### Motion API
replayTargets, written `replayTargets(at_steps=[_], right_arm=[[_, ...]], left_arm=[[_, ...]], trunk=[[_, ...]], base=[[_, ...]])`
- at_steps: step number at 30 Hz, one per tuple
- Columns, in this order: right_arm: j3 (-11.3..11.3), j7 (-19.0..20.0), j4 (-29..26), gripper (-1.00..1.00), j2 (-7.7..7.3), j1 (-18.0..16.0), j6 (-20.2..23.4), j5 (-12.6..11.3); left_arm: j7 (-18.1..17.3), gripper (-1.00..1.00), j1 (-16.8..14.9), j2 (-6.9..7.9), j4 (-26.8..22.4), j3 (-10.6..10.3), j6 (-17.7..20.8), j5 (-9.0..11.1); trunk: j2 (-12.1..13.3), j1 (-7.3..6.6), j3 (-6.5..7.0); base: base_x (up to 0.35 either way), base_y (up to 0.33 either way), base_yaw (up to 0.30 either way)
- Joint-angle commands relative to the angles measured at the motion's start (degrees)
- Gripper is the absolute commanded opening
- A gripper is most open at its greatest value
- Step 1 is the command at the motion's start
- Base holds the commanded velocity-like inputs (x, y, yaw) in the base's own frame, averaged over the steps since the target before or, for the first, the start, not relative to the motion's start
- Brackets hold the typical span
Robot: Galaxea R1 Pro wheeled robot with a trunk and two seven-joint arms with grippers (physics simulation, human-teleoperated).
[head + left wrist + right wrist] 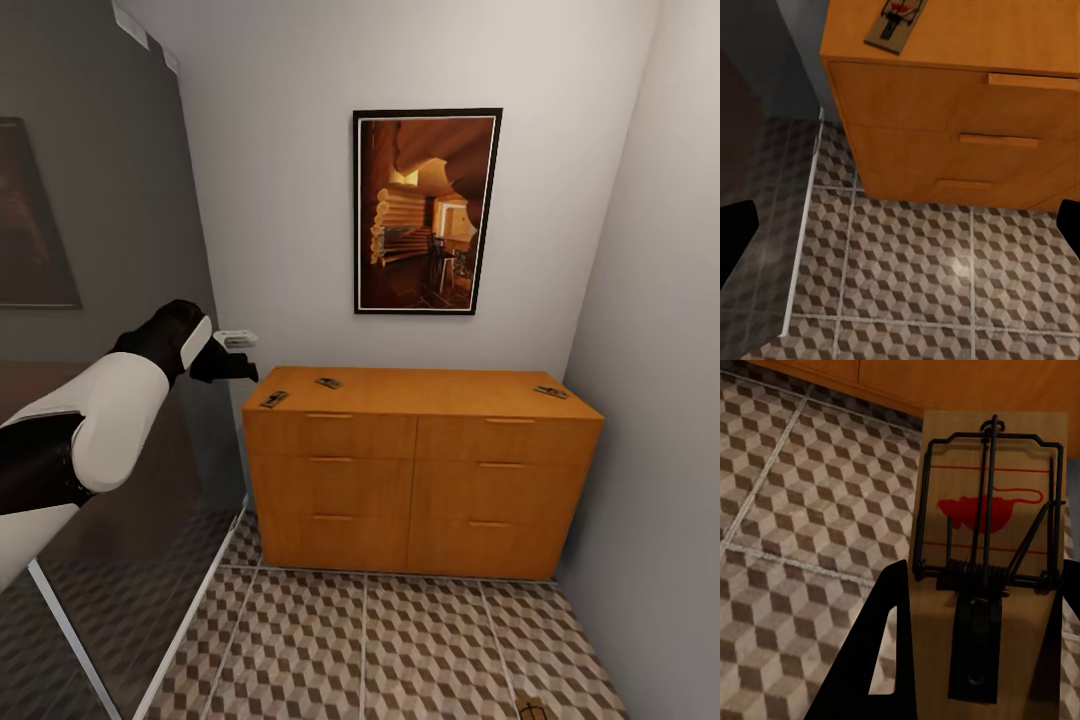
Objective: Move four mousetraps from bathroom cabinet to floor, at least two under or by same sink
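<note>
The orange-wood cabinet (420, 480) stands against the back wall with all drawers closed. Three mousetraps lie on its top: one at the front left corner (274, 399), also seen in the left wrist view (896, 22), one behind it (328, 382), and one at the far right (550, 391). My left gripper (232, 356) hovers open just left of the cabinet's top corner, its fingers (735, 234) spread wide over the cube-patterned bathroom floor (915, 255). My right gripper (986, 577) is shut on another mousetrap (990, 517), low over the floor (795, 510). The sink is out of view.
A dark glass partition (110, 250) with a pale metal frame (70, 620) runs along the left, close to the cabinet's side. A framed picture (427, 212) hangs above the cabinet. The right wall (660, 400) meets the cabinet's right end. Open tiled floor (380, 650) lies in front.
</note>
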Motion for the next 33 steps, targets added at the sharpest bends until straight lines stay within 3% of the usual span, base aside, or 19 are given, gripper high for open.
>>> replayTargets(at_steps=[1, 15, 28, 33], right_arm=[[-0.42, -0.23, 0.06, -1.00, 0.00, -0.05, -0.17, 0.60], [-0.46, -0.14, 0.06, -1.00, -0.05, 0.16, -0.17, 0.60], [-0.59, -0.17, 0.05, -1.00, -0.19, 10.99, 0.14, 0.42], [-0.61, -0.20, 0.25, -1.00, -0.18, 12.93, 2.05, 0.41]], left_arm=[[-0.49, 1.00, -0.03, -0.01, -0.05, 0.30, 0.19, -0.62], [-0.51, 1.00, -0.03, -0.05, 0.92, 0.15, 0.17, -0.58], [-0.51, 1.00, -0.03, -1.02, 1.68, 0.15, 0.17, -0.63], [-0.51, 1.00, -0.03, -1.06, 1.87, 0.11, 0.17, -0.59]], trunk=[[-0.03, 0.01, -0.07], [-0.03, 0.01, -0.07], [-0.03, 0.01, -0.07], [-0.03, 0.01, -0.07]], base=[[0.095, 0.000, 0.000], [0.241, 0.000, 0.000], [0.180, 0.000, 0.000], [0.079, 0.000, 0.000]])
